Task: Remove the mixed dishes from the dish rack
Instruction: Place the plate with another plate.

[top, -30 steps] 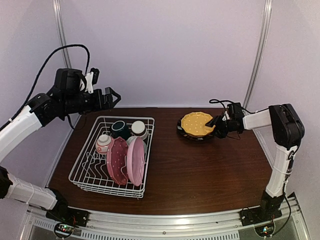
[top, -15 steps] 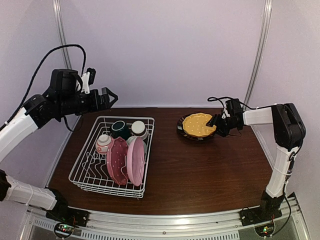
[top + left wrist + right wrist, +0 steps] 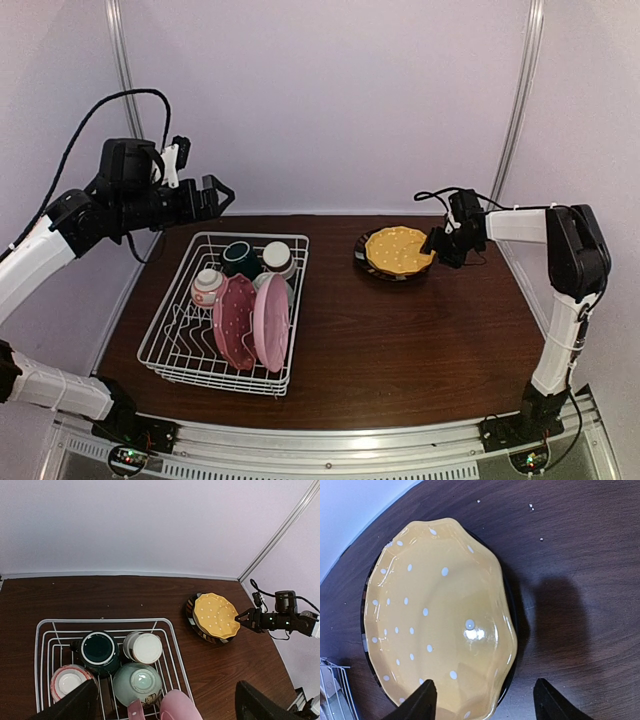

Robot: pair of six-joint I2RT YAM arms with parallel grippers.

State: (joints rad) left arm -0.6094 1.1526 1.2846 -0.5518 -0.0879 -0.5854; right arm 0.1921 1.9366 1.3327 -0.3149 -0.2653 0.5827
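The white wire dish rack (image 3: 170, 345) stands left on the table. It holds a red-pink dotted plate (image 3: 234, 322) and a light pink plate (image 3: 271, 321) on edge, and behind them a dark green cup (image 3: 240, 258), a beige-brown cup (image 3: 279, 256), a white-red bowl (image 3: 207, 287) and a pale green bowl (image 3: 136, 683). The yellow dotted plate (image 3: 397, 249) lies on the dark brown plate (image 3: 361, 258) at back right. My right gripper (image 3: 437, 243) is open and empty, just above the yellow plate's (image 3: 437, 625) right edge. My left gripper (image 3: 213, 190) is open and empty, high above the rack's (image 3: 177, 657) back edge.
White walls close in the back and sides, with metal corner posts (image 3: 517, 110). The table's brown top (image 3: 400, 340) stretches between the rack and the stacked plates. A black cable (image 3: 440, 203) loops behind the right wrist.
My right gripper has lifted slightly and drawn back to the right off the yellow plate, which now lies flat on the dark plate. My left gripper has barely moved.
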